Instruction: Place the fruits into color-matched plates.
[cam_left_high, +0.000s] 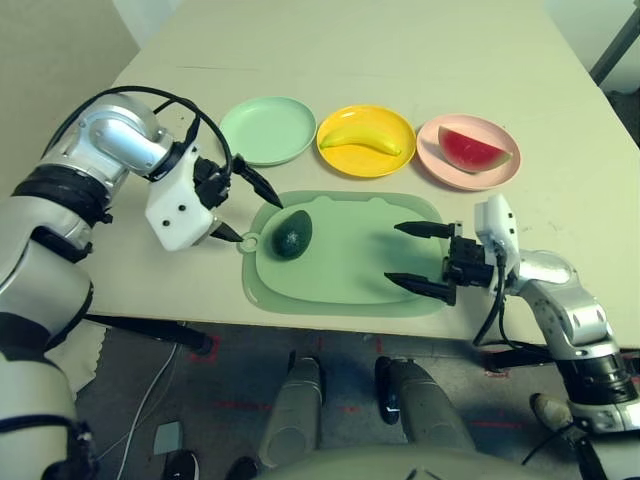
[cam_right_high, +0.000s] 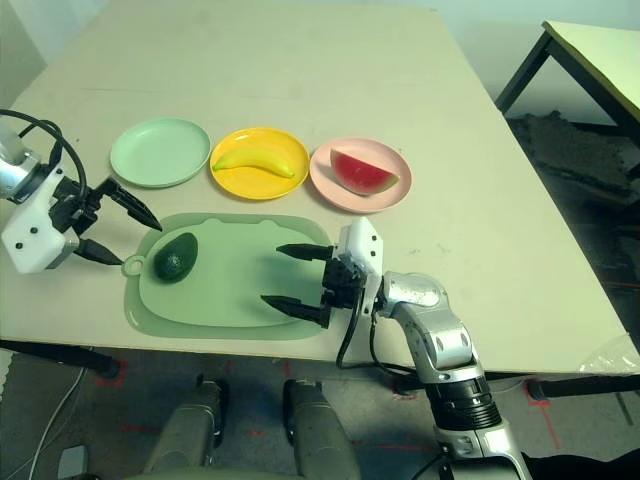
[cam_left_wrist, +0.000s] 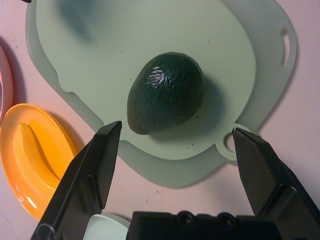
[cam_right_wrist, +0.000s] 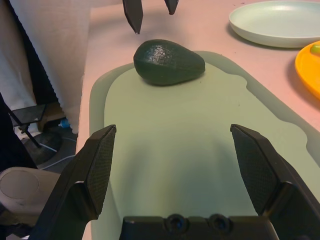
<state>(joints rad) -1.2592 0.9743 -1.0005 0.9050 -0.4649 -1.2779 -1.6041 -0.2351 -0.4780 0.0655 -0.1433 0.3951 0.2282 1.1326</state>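
The avocado (cam_left_high: 292, 235), dark green, egg-shaped and glossy with a finely pebbled skin, lies on its side on the left part of the green mat (cam_left_high: 350, 250), with the left gripper (cam_left_high: 252, 212) spread wide and empty near it and the right gripper (cam_left_high: 405, 258) likewise wide and empty over the mat's right part. Beyond the mat stand the mint green plate (cam_left_high: 268, 131), bare, the yellow plate (cam_left_high: 366, 168) bearing the banana (cam_left_high: 362, 138), and the pink plate (cam_left_high: 473, 181) bearing the watermelon wedge (cam_left_high: 470, 152). The pale, smooth table (cam_left_high: 400, 50) stands on a grey floor (cam_left_high: 345, 390) marked with red tape, a second table (cam_right_high: 600, 60) nearby.
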